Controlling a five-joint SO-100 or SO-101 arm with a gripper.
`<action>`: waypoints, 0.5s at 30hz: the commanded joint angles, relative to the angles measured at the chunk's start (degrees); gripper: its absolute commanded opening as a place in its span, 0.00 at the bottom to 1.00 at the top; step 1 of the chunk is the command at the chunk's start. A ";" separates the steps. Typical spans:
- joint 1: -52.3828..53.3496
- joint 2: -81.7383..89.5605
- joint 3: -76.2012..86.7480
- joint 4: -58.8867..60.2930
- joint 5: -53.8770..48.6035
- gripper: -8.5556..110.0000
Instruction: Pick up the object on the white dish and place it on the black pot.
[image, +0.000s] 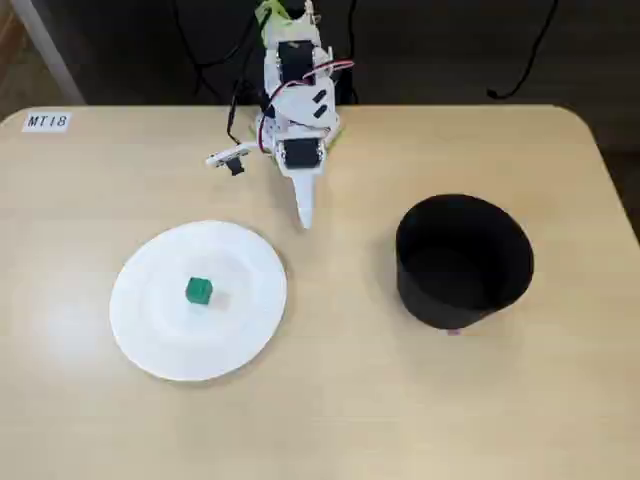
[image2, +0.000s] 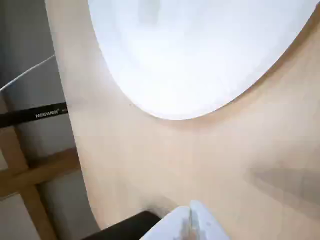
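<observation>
In the fixed view a tiny green cube (image: 198, 291) sits near the middle of the round white dish (image: 150, 320) at the left of the table. The black pot (image: 463, 262) stands upright at the right, its mouth open and nothing seen inside. My white gripper (image: 305, 215) hangs at the back centre, pointing down at the table between dish and pot, apart from both. Its fingers are pressed together with nothing held. In the wrist view the shut gripper (image2: 190, 225) shows at the bottom edge, the dish (image2: 200, 55) fills the top, and the cube is not made out.
The tan table (image: 330, 400) ends at a rounded edge in the wrist view, with a stand and cable beyond it at the left. A small label (image: 46, 121) lies at the table's back left corner. Cables hang behind the arm's base (image: 295, 90).
</observation>
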 joint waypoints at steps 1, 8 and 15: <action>0.18 6.59 -0.70 -0.88 2.37 0.07; 0.18 6.59 -0.70 -0.97 2.37 0.07; -0.26 6.59 -1.23 -0.53 2.37 0.07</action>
